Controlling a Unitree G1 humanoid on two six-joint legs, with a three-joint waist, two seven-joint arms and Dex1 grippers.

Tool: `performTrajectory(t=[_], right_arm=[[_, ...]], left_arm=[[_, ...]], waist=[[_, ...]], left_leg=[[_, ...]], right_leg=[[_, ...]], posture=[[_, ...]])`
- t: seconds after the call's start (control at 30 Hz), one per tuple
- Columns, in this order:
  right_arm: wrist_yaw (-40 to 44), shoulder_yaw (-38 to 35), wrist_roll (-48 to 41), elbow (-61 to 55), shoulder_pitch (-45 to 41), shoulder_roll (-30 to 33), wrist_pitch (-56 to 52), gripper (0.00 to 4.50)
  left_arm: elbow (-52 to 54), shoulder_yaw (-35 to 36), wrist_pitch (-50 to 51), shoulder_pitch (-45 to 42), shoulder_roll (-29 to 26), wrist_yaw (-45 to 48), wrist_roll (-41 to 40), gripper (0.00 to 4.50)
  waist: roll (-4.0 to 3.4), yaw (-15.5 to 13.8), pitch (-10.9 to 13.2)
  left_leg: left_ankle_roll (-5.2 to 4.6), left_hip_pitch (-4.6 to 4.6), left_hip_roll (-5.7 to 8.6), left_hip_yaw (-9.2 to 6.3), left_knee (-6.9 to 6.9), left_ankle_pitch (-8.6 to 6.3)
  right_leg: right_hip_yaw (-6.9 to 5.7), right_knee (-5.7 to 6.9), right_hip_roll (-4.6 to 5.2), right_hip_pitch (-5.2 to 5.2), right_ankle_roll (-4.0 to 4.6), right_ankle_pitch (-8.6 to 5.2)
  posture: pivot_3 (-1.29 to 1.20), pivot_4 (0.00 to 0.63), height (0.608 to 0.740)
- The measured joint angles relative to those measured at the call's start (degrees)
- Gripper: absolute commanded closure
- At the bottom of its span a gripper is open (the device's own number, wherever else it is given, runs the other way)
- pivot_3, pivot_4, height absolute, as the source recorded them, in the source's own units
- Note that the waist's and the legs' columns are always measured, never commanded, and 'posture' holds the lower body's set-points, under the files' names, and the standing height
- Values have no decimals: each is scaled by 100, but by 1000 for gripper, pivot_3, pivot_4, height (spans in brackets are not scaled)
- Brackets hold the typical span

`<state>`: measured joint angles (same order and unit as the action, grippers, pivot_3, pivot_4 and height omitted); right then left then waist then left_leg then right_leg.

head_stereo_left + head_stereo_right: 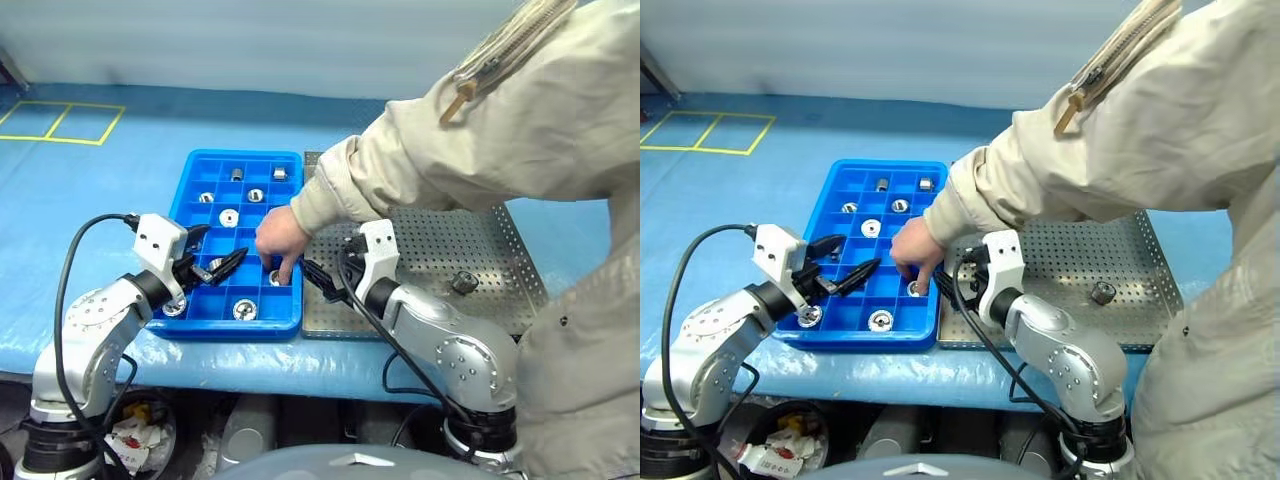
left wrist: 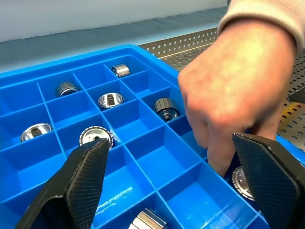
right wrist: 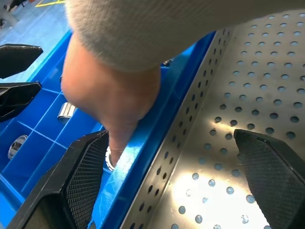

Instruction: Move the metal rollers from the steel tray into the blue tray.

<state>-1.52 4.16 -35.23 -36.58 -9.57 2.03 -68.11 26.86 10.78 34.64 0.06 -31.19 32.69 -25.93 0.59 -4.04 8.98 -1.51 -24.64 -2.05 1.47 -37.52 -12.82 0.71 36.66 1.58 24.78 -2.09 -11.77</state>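
The right end effector (image 1: 322, 283), two black textured fingers spread wide and holding nothing, hangs over the near-left corner of the large grey perforated steel tray (image 1: 480, 225), just beside the rim it shares with the bright blue compartmented plastic tray (image 1: 195, 165). From this end effector, the one small shiny hollow metal roller (image 1: 463, 282) left on the steel tray lies at about 3 o'clock in the head views, well apart across bare perforated plate; its long axis cannot be told with certainty, though it appears to lie tilted or on its side. The right arm is clearly the nearer one, so the coming reach is judged to be a sideways sweep towards 3 o'clock followed by a descent. The left end effector (image 1: 218, 265), likewise wide open and empty, hovers over the near rows of the blue tray, at about 9 o'clock from the right one. Between the two, a person's hand (image 1: 280, 238) in a beige sleeve (image 1: 420, 160) presses fingertips into a near compartment, on or beside a roller there (image 1: 275, 277). Other rollers (image 1: 229, 217) already sit in separate compartments. Both trays rest on the blue-covered surface (image 1: 90, 200). The hand is a collision risk for any move over the blue tray.
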Motion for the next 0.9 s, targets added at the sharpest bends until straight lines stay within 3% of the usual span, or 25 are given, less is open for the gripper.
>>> performTrajectory(t=[0.9], right_arm=[[-123,-168,98,-251,205,94,-98,49]], left_arm=[[-105,-254,26,-153,-45,109,-5,0]], waist=[[1,19,0]], left_leg=[[0,0,1,0,0,0]], right_leg=[[1,-1,0,-1,0,0]], posture=[[180,150,740]])
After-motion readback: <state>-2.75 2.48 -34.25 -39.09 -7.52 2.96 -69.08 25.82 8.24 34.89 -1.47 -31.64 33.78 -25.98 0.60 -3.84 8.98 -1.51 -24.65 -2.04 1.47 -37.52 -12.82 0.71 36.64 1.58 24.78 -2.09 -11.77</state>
